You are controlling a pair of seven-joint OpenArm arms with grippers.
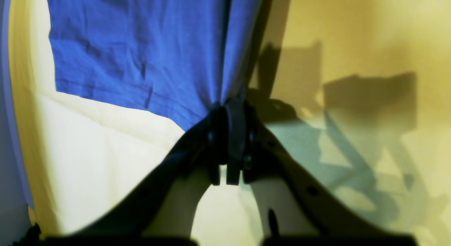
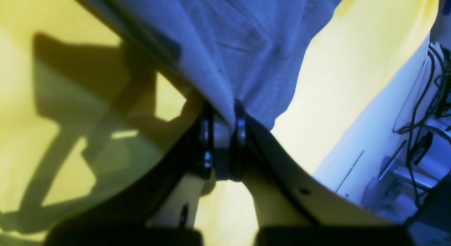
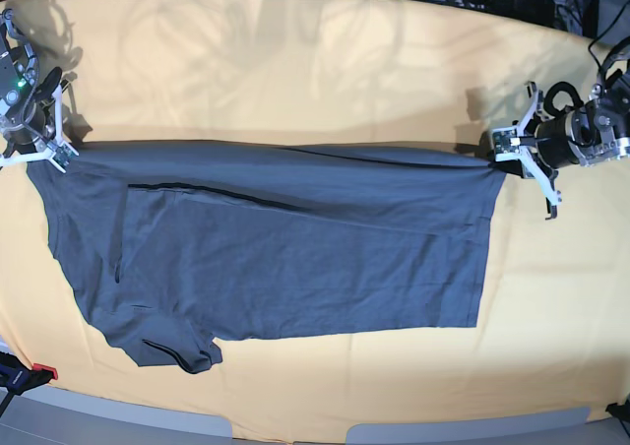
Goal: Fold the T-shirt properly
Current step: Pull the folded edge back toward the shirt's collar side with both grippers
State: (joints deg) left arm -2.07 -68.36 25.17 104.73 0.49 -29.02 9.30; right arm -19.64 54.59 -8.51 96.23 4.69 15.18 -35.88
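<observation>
Step in hand, as judged: both far corners of the T-shirt (image 3: 285, 248) are pinched, ready for a lengthwise fold toward the near edge.

Left gripper (image 1: 227, 112): jaws clamped together on a bunched corner of the cloth; fabric fans away ahead of the fingertips and to their left, bare yellow-orange tablecloth (image 1: 352, 34) to their right.

Right gripper (image 2: 225, 122): jaws closed on a pinch of fabric, which rises between the pads and spreads ahead of them; tablecloth on both sides.

Pose, base view: the two arms sit at opposite ends of the shirt's far edge, well apart. Each reaches in high from outside the garment, fingertips pointing inward at the corner it holds. Far edge is drawn nearly straight between them.

Shirt otherwise lies flat on the table, one sleeve crumpled at the near side below the right gripper's end.

Next move, likely: lift both corners further together, keep the edge taut, carry it to the near hem. Uneven lift would skew the fold.
</observation>
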